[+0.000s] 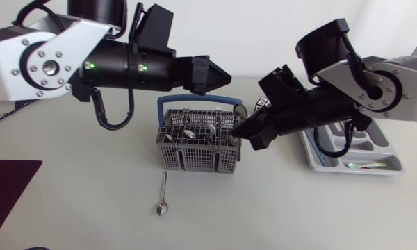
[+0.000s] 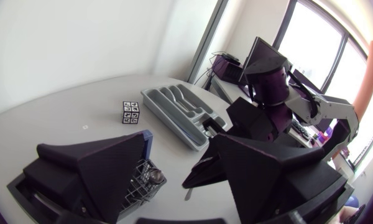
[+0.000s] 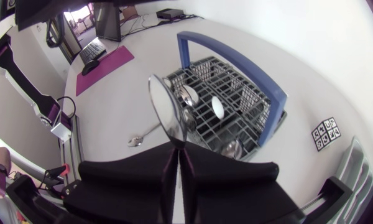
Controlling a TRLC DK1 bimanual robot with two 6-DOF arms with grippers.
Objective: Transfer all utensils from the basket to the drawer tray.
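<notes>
A loose spoon is lying on the table at the near side, bowl toward the near edge, just in front of the basket and not touching it. Well to its left, a maroon mat is lying at the table's edge.

Behind the spoon, the grey wire basket with its blue handle is sitting mid-table, and several more spoons are standing in its compartments.

At the basket's right end the right gripper is hanging just above the rim. Its fingers are pressed together on the handle of a held spoon, which is standing bowl-up, clear of the basket's wires.

Right of the basket and well apart from it, the grey drawer tray is lying under the right arm.

Farther back, the left gripper is hovering above the basket's far right side. In the left wrist view its fingers are standing wide apart, with nothing between them.

Beyond the basket, a small marker cube is sitting on the table, between the handle and the tray.
</notes>
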